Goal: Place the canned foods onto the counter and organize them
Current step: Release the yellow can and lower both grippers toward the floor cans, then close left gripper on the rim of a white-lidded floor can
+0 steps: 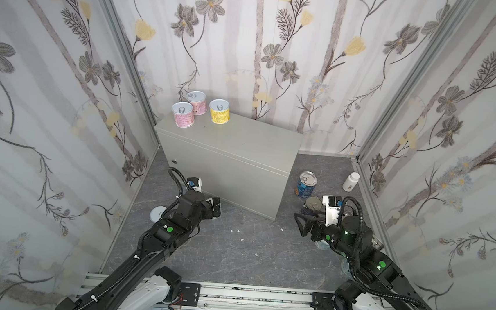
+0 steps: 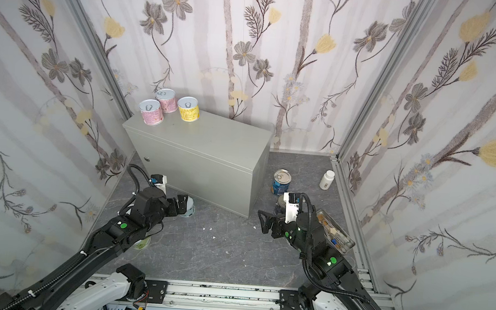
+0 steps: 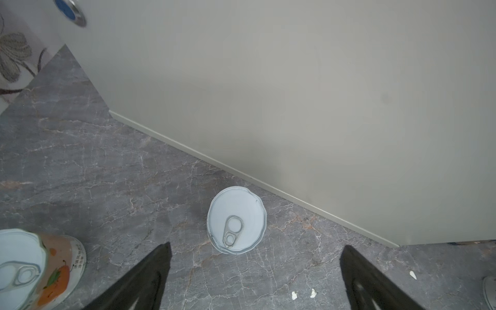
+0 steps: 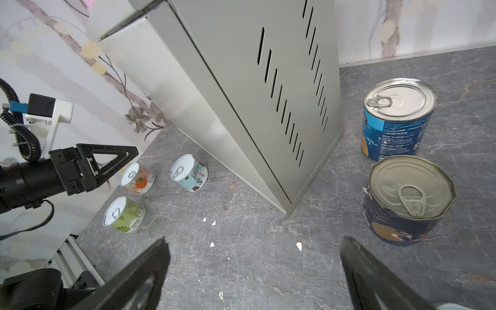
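Both top views show the counter (image 1: 230, 136), a grey box carrying two pink cans (image 1: 183, 115) (image 1: 197, 98) and a yellow can (image 1: 219, 111) at its left end. My left gripper (image 3: 256, 247) hangs open well above the floor at the counter's front, and a short can (image 3: 235, 220) stands upright ahead of its fingertips, apart from them. An orange-label can (image 3: 40, 268) sits beside it. My right gripper (image 4: 255, 244) is open over bare floor near the counter's right corner. A blue can (image 4: 397, 118) and a navy can (image 4: 408, 198) stand to its side. A green can (image 4: 124, 214) stands by the left arm.
A white pill bottle (image 1: 351, 182) stands by the right wall. A flat tin (image 2: 334, 232) lies partly under the right arm. Small white scraps (image 1: 236, 230) dot the dark marbled floor. Flowered walls close three sides, and the arms' rail (image 1: 229, 293) runs along the front.
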`<state>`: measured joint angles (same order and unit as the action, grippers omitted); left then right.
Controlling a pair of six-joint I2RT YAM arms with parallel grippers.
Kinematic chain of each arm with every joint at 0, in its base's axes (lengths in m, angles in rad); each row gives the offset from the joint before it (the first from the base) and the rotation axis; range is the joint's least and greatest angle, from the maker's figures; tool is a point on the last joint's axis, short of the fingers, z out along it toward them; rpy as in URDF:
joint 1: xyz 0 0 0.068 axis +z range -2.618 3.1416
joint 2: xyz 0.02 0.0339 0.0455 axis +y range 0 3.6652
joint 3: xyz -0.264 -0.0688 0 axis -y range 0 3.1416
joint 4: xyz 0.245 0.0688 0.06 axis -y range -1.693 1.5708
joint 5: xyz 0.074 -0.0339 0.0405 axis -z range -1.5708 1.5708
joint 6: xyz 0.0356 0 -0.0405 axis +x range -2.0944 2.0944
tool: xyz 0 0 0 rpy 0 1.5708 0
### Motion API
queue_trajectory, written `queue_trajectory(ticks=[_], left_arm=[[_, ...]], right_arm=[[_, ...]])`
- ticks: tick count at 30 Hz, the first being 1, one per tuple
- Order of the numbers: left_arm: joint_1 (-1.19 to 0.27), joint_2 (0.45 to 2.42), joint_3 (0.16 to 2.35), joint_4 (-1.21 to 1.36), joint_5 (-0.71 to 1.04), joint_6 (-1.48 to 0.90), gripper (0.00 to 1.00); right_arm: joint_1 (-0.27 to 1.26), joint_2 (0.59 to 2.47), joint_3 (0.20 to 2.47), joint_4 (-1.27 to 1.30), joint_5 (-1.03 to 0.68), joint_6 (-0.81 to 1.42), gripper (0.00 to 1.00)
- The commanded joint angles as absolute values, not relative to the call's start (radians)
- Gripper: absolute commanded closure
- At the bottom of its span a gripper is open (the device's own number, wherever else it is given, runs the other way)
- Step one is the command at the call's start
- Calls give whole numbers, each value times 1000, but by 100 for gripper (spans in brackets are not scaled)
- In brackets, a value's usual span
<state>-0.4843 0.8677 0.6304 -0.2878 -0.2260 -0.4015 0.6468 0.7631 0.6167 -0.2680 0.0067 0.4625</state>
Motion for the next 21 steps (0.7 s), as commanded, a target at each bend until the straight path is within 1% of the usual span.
queue_trajectory(ticks=[1, 13, 21], left_arm=[[-486, 895, 591, -166, -271, -456, 0], [-487, 1087, 521, 12, -288, -480, 0], [-486, 1193, 523, 81, -354, -464, 0]], right_arm=[[647, 770, 597, -188, 14, 472, 0], [639, 793, 588, -179, 6, 428, 0], [628, 808, 584, -170, -5, 402, 0]])
